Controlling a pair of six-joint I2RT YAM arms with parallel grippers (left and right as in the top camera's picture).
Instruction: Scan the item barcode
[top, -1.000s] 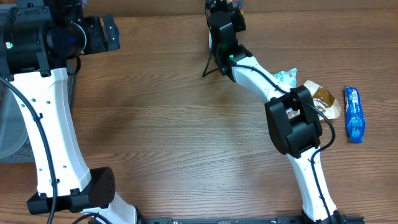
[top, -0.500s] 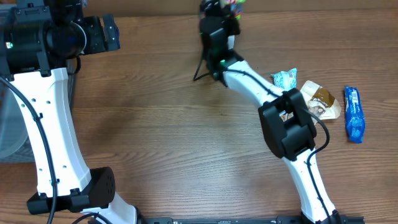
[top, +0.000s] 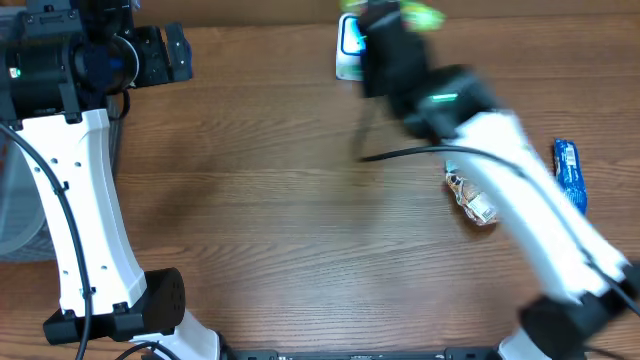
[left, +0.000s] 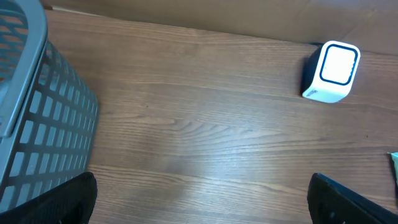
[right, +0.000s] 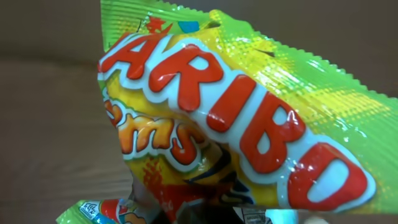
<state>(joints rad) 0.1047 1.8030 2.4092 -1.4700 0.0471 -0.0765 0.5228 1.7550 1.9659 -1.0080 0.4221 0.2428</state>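
Bag: the green and yellow Haribo candy bag is off the table, held in your right gripper at the table's far edge. From overhead it shows only as a bright green smear.
Bag's lie: in the right wrist view it fills the frame, printed front toward the camera. The red lettering slants from upper left down to lower right. No barcode can be made out.
Bag to scanner: the white scanner, with its blue-rimmed window, stands just beside the bag on its left side in the overhead view. Blur hides whether any face of the bag is over the window.
Right fingers: closed tight on the bag, though the bag itself hides the pinch point.
Right arm pose: stretched long on a diagonal from the near right corner to the far edge, and heavily blurred.
Nearer arm: the right arm, by far.
Left gripper: its jaws are spread wide and hold nothing. It hangs at the far left beside the grey basket, well apart from the scanner.
Likely need: you will probably have to turn the bag so its back, not its front, faces the window – that is a judgement.
Also on the table: a blue packet and a small wrapper, both on the right side.
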